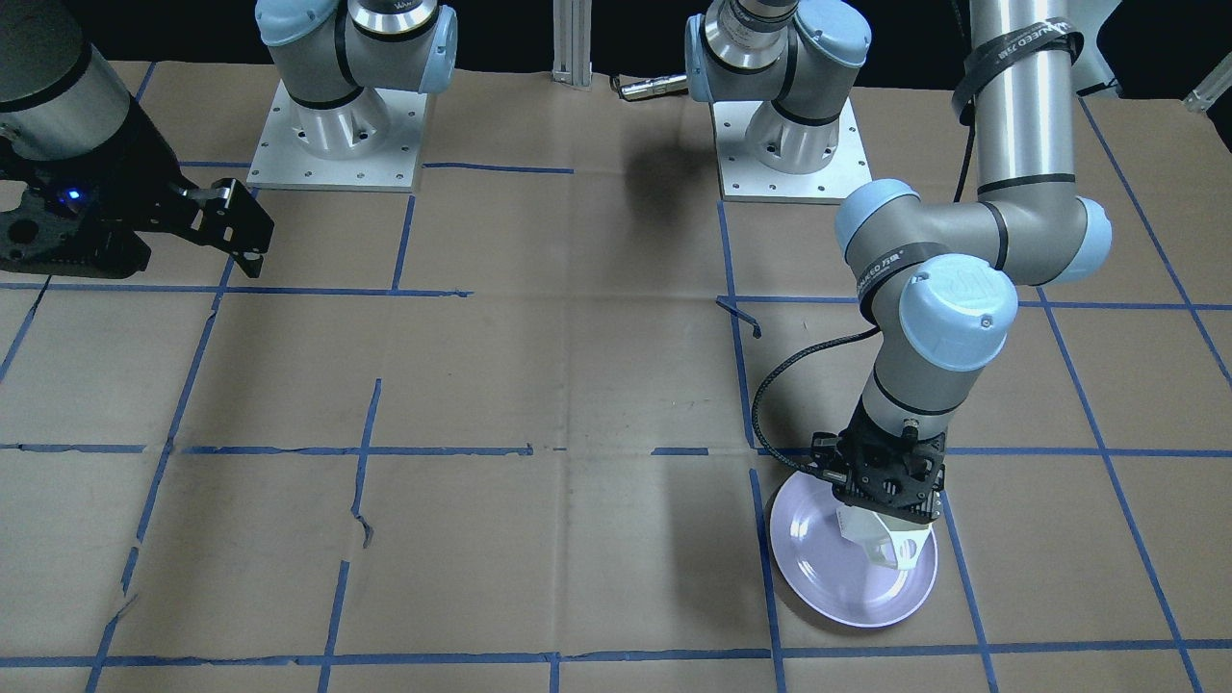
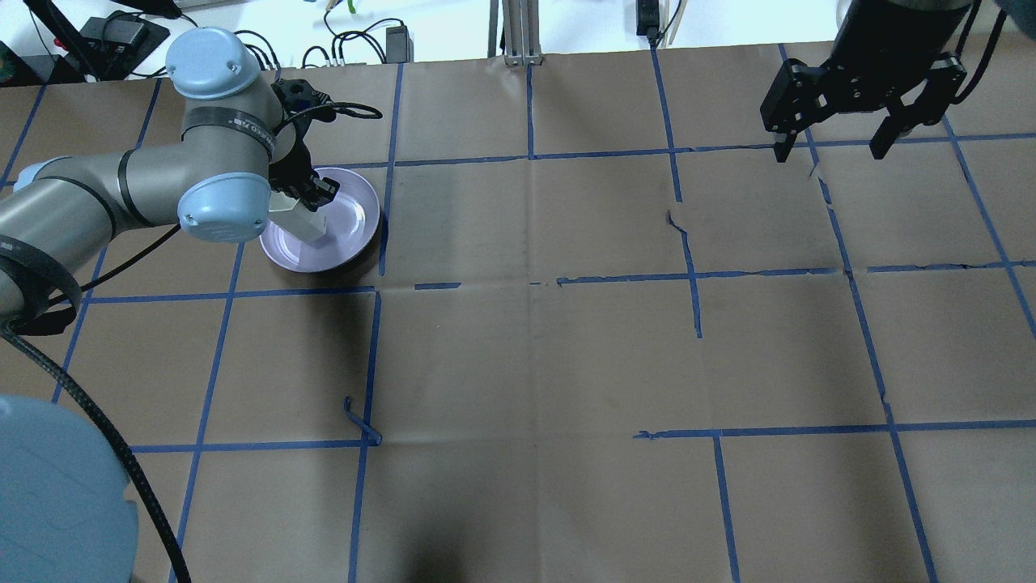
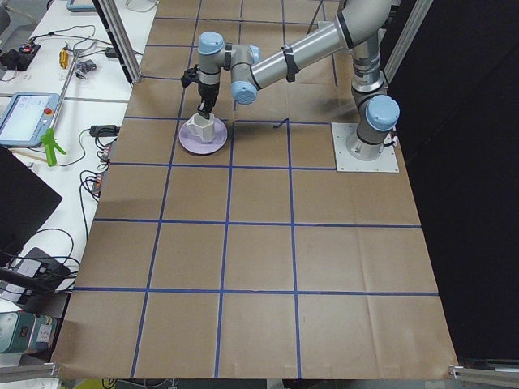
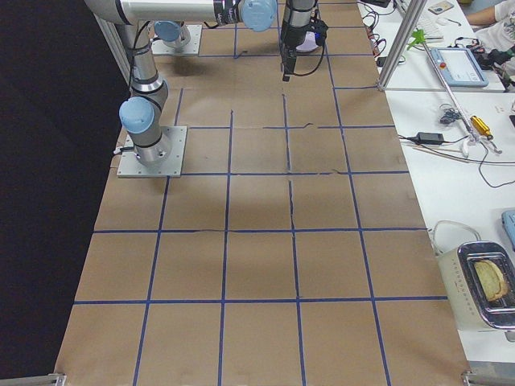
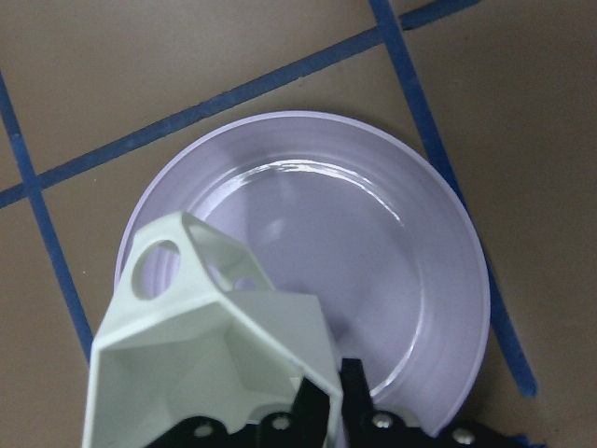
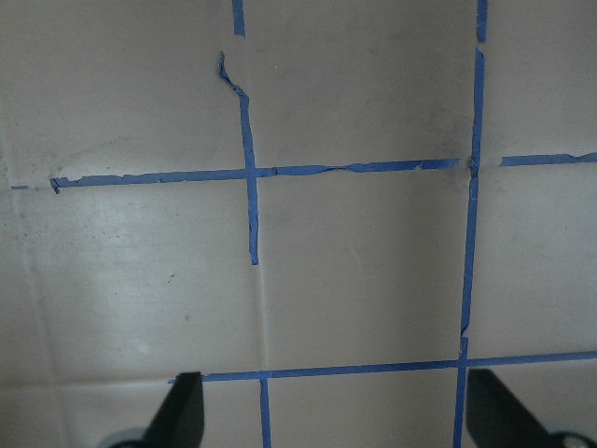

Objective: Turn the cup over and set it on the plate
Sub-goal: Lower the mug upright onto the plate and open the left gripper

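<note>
The white faceted cup [image 5: 201, 359] is mouth up, its open handle pointing away from the wrist camera. My left gripper [image 5: 324, 403] is shut on the cup's rim wall. It holds the cup over the near-left part of the pale lavender plate [image 5: 392, 243]. I cannot tell whether the cup's base touches the plate. From the front, the cup [image 1: 881, 541] hangs under the left gripper [image 1: 885, 515] above the plate [image 1: 828, 582]. My right gripper [image 2: 834, 150] is open, empty and raised far off at the other end of the table.
Brown paper with a grid of blue tape lines [image 2: 530, 279] covers the table. Both arm bases [image 1: 337, 135] stand at the robot's edge. The plate [image 2: 352, 223] lies near the far-left corner region. Side tables with cables and tools [image 3: 49, 121] stand beyond the table's far edge.
</note>
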`<action>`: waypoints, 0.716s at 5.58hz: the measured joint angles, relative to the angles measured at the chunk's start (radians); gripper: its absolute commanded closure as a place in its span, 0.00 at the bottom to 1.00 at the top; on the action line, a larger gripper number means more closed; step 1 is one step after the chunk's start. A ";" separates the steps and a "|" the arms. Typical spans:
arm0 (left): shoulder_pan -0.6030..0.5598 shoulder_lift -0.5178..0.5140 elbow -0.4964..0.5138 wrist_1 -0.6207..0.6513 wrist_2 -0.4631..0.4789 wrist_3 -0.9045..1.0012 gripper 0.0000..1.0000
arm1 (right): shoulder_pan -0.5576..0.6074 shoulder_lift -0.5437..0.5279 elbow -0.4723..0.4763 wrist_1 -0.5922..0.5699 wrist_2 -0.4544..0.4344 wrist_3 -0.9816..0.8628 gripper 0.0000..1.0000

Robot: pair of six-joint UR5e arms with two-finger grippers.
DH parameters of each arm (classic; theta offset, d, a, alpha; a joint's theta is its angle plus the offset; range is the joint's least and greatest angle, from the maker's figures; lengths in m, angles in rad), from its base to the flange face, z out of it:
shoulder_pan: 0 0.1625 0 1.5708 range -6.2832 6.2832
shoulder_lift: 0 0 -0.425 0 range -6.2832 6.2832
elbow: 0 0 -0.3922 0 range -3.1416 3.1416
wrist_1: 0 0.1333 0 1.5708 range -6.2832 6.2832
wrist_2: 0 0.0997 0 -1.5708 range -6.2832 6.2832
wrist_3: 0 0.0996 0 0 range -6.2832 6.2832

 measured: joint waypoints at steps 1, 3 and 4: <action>-0.002 -0.006 -0.004 0.005 -0.004 -0.002 0.98 | 0.000 0.000 0.000 0.000 0.000 0.000 0.00; -0.006 -0.012 -0.007 0.001 -0.007 -0.005 0.02 | 0.000 0.000 0.000 0.000 0.000 0.000 0.00; -0.007 -0.015 -0.007 -0.001 -0.006 -0.011 0.01 | 0.000 0.000 0.000 0.000 0.000 0.000 0.00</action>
